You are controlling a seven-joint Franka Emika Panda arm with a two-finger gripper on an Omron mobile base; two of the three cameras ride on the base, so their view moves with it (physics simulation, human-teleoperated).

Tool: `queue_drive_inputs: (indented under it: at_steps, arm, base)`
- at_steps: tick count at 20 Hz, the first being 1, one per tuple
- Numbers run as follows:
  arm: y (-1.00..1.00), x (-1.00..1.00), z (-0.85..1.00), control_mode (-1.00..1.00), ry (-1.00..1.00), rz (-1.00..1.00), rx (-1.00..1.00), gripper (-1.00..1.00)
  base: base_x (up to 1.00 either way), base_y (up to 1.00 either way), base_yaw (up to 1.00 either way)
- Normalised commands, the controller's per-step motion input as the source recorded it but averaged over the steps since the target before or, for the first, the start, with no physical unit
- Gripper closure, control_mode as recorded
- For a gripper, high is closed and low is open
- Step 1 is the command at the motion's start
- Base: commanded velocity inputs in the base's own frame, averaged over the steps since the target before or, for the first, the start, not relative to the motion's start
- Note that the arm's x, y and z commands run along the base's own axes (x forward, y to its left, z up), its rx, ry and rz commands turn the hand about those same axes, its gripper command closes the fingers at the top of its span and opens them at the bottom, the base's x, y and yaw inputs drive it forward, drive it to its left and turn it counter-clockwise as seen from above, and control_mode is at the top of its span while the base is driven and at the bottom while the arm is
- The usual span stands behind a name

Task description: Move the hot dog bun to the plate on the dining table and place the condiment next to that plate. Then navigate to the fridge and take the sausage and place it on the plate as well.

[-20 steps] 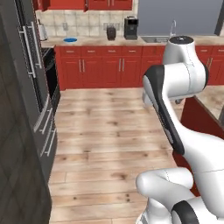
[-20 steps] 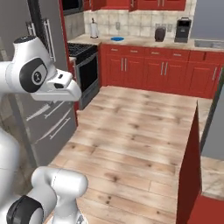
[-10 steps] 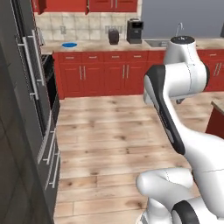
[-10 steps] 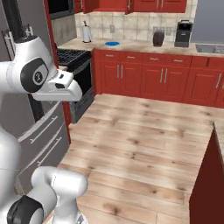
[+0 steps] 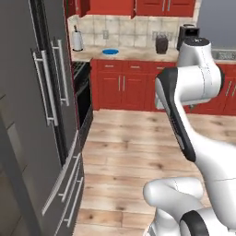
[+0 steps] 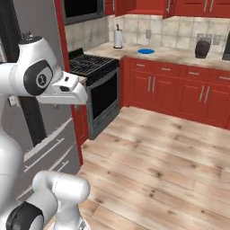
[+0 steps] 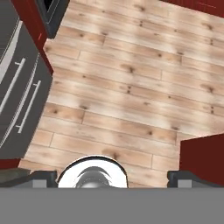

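Gripper (image 7: 112, 177) jaws stand wide apart and hold nothing; in the hand view its two dark fingertips (image 7: 41, 178) sit far from each other at the bottom, pointing down at a pale wooden floor (image 7: 131, 83). In the same view, grey drawer fronts with long metal handles run along the left edge, and a red cabinet corner shows at the lower right.

Seen from the left base camera, the fridge (image 5: 32, 115) stands close on the left, tall and dark grey, doors shut, with long vertical handles and drawer handles lower down. The white arm (image 5: 193, 92) rises on the right. Beyond it, red cabinets (image 5: 124, 85) line the far wall under a beige counter (image 5: 138, 53). On that counter sit a blue plate (image 5: 110, 51), a white paper-towel roll (image 5: 77, 40) and a dark jar (image 5: 162, 44).

From the right base camera, a black stove (image 6: 96, 96) stands between the fridge and the red cabinets.
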Motion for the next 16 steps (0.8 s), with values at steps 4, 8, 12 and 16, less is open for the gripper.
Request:
queue_drive_inputs:
  at_steps: [4,8,12,16]
  arm:
    - [0.0,0.0,0.0,1.0,0.0,0.0,0.0,-1.0]
    - [0.0,0.0,0.0,1.0,0.0,0.0,0.0,-1.0]
    - [0.0,0.0,0.0,1.0,0.0,0.0,0.0,-1.0]
    - [0.0,0.0,0.0,1.0,0.0,0.0,0.0,-1.0]
  base:
    - [0.76,0.0,0.76]
    - [0.54,0.0,0.84]
    - [0.43,0.0,0.84]
    - [0.19,0.0,0.84]
